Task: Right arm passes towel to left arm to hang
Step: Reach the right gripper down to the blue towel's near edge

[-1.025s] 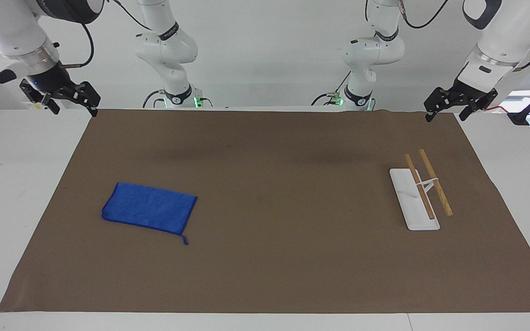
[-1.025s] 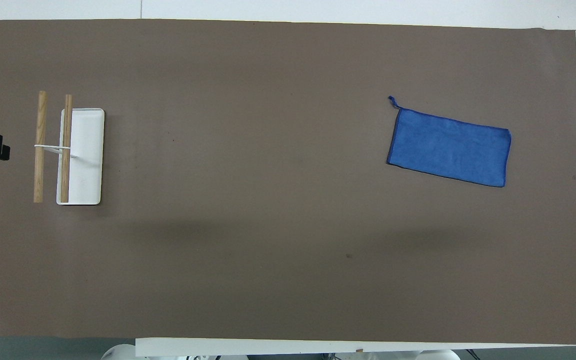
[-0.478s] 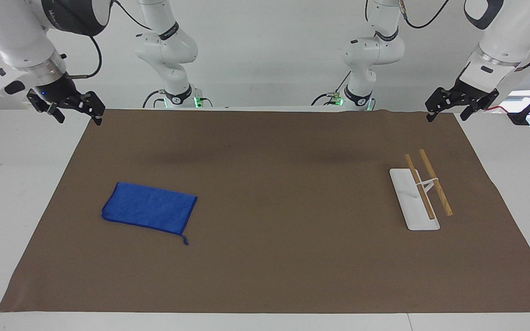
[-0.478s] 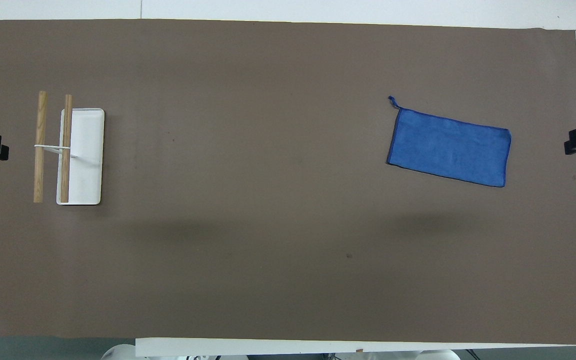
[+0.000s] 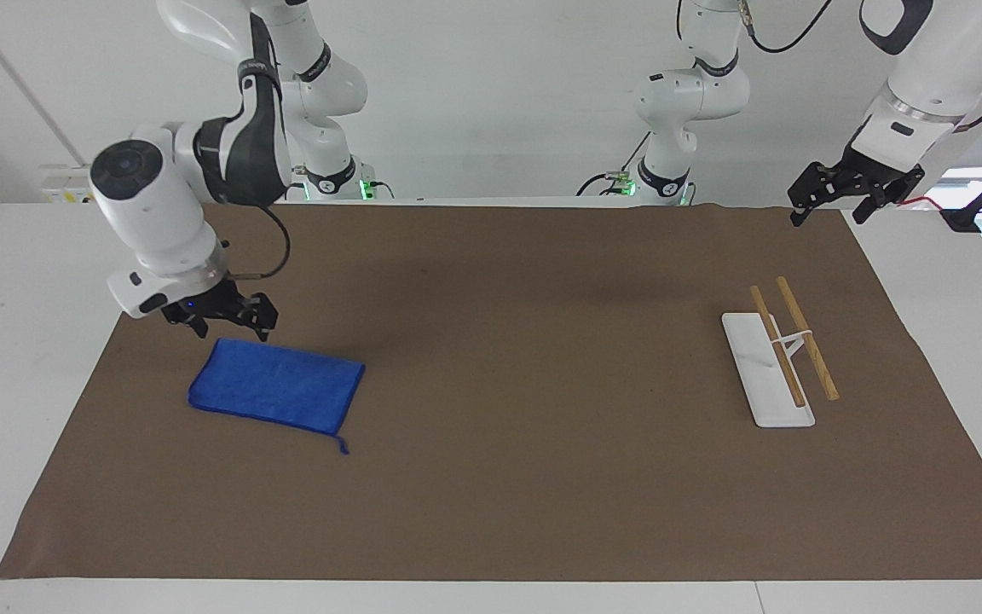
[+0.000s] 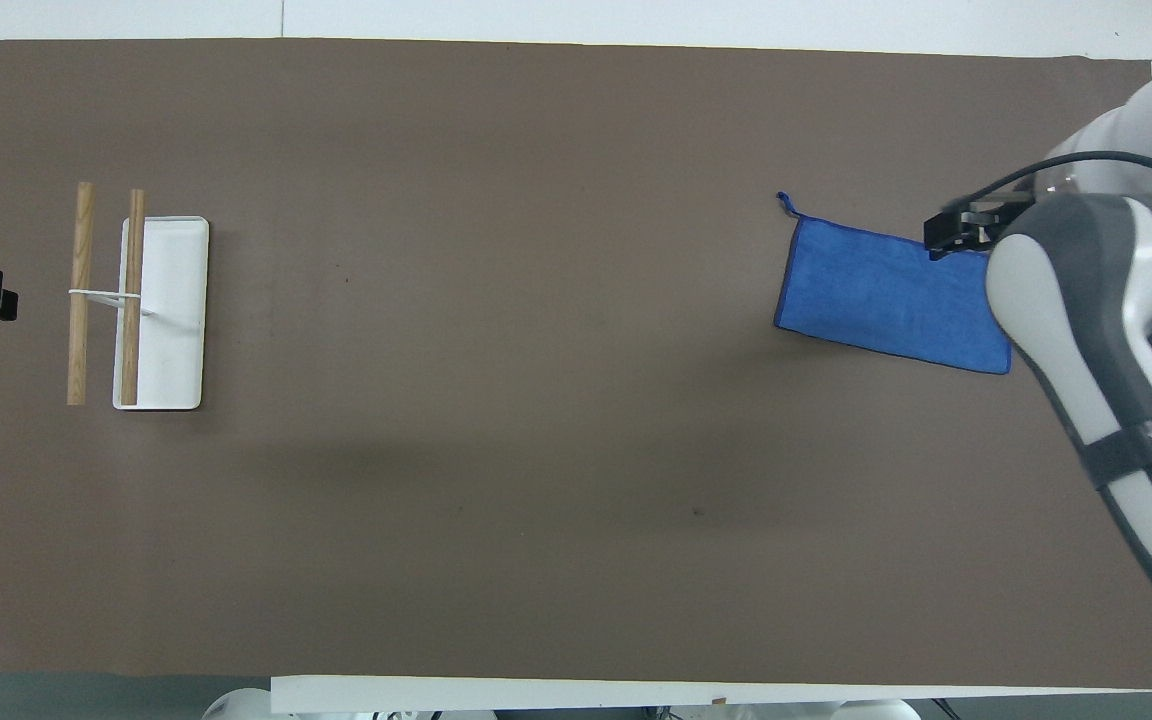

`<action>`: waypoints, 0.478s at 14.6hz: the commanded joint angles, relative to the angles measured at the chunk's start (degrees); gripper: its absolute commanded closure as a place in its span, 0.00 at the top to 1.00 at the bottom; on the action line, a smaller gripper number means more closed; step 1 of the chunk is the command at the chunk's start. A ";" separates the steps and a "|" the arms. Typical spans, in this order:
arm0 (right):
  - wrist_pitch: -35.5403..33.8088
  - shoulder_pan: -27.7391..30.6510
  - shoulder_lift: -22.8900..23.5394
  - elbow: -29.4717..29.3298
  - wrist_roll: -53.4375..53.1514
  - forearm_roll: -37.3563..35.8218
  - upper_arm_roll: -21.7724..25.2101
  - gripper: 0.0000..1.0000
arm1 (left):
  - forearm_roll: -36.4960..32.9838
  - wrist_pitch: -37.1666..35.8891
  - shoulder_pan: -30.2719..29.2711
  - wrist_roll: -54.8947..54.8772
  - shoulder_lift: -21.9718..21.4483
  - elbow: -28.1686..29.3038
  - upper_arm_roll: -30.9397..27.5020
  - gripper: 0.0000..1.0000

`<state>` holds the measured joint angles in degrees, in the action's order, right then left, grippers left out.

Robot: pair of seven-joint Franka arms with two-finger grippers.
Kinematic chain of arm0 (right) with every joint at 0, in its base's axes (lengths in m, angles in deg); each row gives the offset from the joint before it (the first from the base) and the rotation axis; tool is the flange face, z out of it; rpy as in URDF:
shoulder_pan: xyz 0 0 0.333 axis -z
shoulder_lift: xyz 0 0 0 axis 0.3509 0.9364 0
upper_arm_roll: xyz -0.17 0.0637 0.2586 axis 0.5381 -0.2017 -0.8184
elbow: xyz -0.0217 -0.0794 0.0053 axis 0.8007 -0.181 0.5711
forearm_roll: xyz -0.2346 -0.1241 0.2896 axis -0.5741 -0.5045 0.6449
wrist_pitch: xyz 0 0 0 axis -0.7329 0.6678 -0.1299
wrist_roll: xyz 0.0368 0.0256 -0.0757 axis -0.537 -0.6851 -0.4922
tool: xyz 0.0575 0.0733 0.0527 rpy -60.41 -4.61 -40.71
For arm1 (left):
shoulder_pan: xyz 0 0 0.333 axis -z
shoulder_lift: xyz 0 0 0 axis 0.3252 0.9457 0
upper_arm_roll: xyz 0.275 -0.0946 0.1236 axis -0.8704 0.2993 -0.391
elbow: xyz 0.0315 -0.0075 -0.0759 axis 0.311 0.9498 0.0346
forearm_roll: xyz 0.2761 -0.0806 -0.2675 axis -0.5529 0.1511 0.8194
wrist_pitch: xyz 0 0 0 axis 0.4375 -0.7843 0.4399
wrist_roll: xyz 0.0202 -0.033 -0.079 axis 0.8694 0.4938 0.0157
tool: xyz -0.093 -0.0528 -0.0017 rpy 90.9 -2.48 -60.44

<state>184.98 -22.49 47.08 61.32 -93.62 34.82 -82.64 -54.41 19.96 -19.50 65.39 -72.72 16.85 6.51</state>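
Brown matting [image 5: 508, 477] covers most of the desk [image 5: 22, 281], leaving white margins at both ends and a wide bare stretch across the middle, between the cloth and the rack. Toward the right arm's end, the towel [image 5: 276, 386] lies flat on the matting, a bright blue rectangle with a darker hem and a short thread tail at its corner farthest from the robots. The right pincer [image 5: 220, 316] hangs above the towel, toward the right arm's end of the desk; its fingers are parted and grasp nothing, and they do not appear to touch the cloth. Toward the left arm's end stands a white rack [image 5: 765, 368] with two wooden rails [image 5: 807, 338], well apart from the towel. The left pincer [image 5: 832, 198] waits in the air over the matting's corner nearest its own base; it is spread. A plain white wall [image 5: 499, 94] backs the arms.
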 commanded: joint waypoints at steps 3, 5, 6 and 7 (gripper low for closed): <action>9.37 0.72 2.22 6.72 -1.71 3.29 -0.35 1.00 | -0.32 -0.41 -0.18 -0.42 -0.86 0.66 -0.04 1.00; 11.38 -0.51 4.07 6.81 -1.62 3.48 -0.35 1.00 | -0.32 -0.41 -0.18 -0.42 -0.86 0.66 -0.04 1.00; 11.83 -0.51 4.60 7.07 -1.27 3.48 -0.35 1.00 | -0.32 -0.41 -0.18 -0.42 -0.86 0.66 -0.04 1.00; 11.92 -0.34 4.70 7.68 -0.83 3.48 -0.35 0.99 | -0.32 -0.41 -0.18 -0.42 -0.77 0.66 -0.04 1.00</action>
<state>195.41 -22.95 51.53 67.67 -94.76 37.50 -82.75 -54.41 19.96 -19.50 65.39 -72.72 16.85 6.51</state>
